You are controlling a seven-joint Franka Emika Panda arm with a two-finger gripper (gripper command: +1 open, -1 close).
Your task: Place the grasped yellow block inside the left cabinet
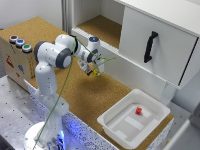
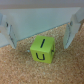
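Cork-brown covering runs across the desk [image 1: 90, 95] I am working over, and the same brown lines the floor of the left cabinet [image 1: 100, 27], a white-walled compartment with no door front. To the exterior view's right of it hangs a white door with a black handle [image 1: 150, 46]. My arm reaches from its base at the exterior view's lower left toward the cabinet's lower edge, and the end effector [image 1: 96, 70] hangs just above the cork in front of that edge. From my wrist view its two fingers [image 2: 10, 35] stand apart, one on each side, and the yellow block [image 2: 43, 51] sits between them on the cork with gaps on both sides; I would say it is not pinched, though the blur makes me hesitate. Black marks show on the block's faces. In the exterior view the block is a small yellow speck at the fingertips, outside the cabinet. Well apart, a white bin [image 1: 132, 120] holds a small red block [image 1: 138, 110].
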